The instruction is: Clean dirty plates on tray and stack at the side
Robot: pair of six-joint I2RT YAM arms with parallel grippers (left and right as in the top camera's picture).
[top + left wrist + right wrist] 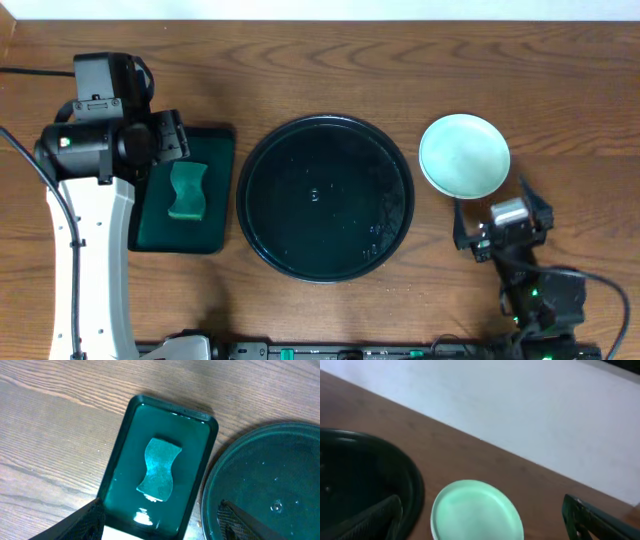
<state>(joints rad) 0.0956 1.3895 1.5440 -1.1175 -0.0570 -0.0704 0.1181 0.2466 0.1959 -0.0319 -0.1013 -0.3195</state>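
The wooden table (330,70) fills your view. Its far edge runs past the black tray (300,232), and a pale white surface (530,405) lies beyond that edge. The tray sits at mid-table, glossy, with a few light specks on its floor. Between the tray and the far edge you have a wide band of bare wood. There is more bare wood on the tray's left, beyond the green tray.

The left arm (90,220) stands well to the tray's left. Its gripper (160,506) hangs over the dark-green rectangular tray (218,170), fingers partly open with nothing between them. That green tray lies just beside the black tray's left rim and is apart from it.

A pale turquoise plate (464,155) rests on the wood just right of the black tray, close to the rim but clear of it. You cannot tell from here whether other plates lie beneath it.

The right gripper (492,200) sits right of the tray, at the plate's near side. Its fingers are wide apart and empty.

A green sponge (186,190) lies in the green tray.
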